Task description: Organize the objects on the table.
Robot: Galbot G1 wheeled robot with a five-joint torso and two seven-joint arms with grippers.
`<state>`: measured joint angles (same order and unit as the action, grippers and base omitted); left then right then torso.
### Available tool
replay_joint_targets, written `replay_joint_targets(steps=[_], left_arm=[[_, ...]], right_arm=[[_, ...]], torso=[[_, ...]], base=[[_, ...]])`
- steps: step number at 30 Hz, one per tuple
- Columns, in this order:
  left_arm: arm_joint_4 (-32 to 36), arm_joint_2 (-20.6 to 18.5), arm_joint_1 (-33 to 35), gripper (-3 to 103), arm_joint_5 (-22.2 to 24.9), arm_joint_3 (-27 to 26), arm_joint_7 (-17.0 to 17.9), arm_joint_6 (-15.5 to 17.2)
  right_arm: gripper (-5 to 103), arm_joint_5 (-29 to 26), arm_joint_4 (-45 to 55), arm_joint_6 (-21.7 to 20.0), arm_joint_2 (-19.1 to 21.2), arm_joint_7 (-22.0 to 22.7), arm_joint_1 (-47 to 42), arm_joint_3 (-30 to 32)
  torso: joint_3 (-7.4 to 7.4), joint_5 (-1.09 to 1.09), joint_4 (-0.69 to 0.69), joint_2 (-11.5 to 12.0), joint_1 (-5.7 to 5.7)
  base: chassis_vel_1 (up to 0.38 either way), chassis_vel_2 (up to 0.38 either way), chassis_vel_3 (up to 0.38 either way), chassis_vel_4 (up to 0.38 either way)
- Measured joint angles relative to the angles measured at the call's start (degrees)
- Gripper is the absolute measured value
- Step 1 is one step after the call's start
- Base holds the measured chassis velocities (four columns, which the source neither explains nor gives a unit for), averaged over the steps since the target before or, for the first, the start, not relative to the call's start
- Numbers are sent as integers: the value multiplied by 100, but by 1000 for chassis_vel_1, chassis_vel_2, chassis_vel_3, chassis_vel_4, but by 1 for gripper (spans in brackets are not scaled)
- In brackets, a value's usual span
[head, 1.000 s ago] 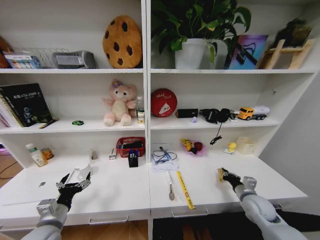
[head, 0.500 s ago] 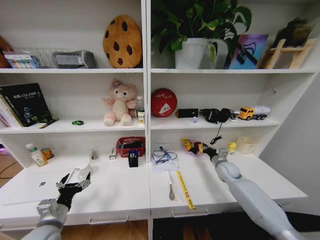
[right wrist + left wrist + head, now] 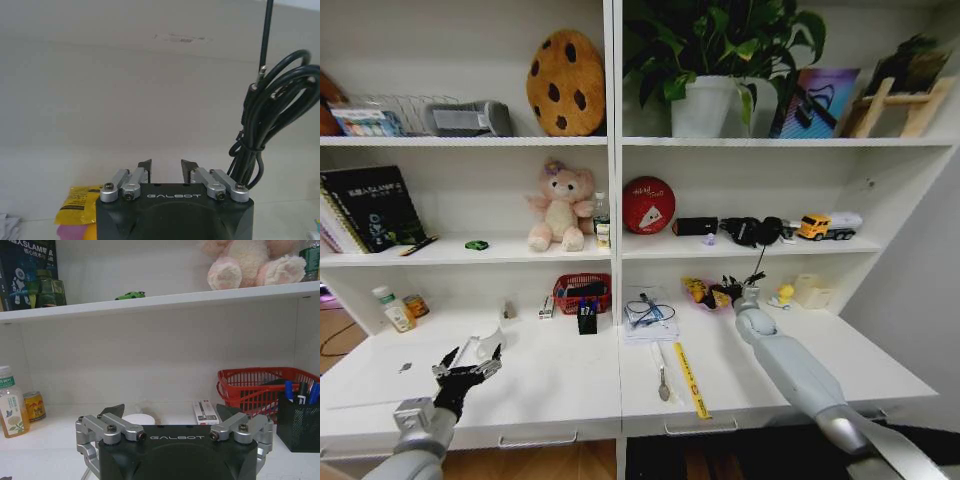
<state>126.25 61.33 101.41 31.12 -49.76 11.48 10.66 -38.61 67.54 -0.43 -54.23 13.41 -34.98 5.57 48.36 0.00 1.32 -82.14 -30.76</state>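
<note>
Nearest, lower left of the head view: left hand [image 3: 468, 371] hovering low over the white table [image 3: 550, 385], fingers spread wide, nothing in them. Same hand in the left wrist view [image 3: 170, 415], tips well apart. Lower middle: yellow ruler [image 3: 690, 380] and a spoon [image 3: 661, 378] lying flat near the table's front edge. Further back, mid frame: black pen cup [image 3: 586, 318] with blue pens just in front of a red basket [image 3: 582, 293], small bottle [image 3: 391, 310] and a can [image 3: 415, 306] off at the left edge. Right of centre: right hand [image 3: 734, 292] stretched to the back of the table, right by a pink tray [image 3: 706, 294], under a dangling black cable [image 3: 757, 270]. Right wrist view: fingers [image 3: 146, 166] parted with a narrow gap, holding nothing, coiled cable beside them. Farthest, on the shelf: tiny green toy car [image 3: 475, 245] left of a pink plush [image 3: 559, 208].
</note>
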Motion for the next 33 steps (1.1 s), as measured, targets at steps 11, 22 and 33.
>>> replay_joint_targets(steps=[11, 22, 33], left_arm=[[0, 0, -1, 100, 0, 1, -2, 0], [0, 0, 0, 100, 0, 0, 1, 0], [0, 0, 0, 100, 0, 0, 0, 0]], right_arm=[[79, 731, 3119, 523, 484, 315, -3410, 1844], [100, 1071, 5912, 367, -282, 532, -6864, 3590], [100, 1117, 6217, 326, -541, 545, -7202, 3714]], torso=[[-1, -1, 0, -1, 2], [-2, -1, 2, -2, 3], [0, 0, 0, -1, 1]], base=[[0, 0, 0, 0], [0, 0, 0, 0], [0, 0, 0, 0]])
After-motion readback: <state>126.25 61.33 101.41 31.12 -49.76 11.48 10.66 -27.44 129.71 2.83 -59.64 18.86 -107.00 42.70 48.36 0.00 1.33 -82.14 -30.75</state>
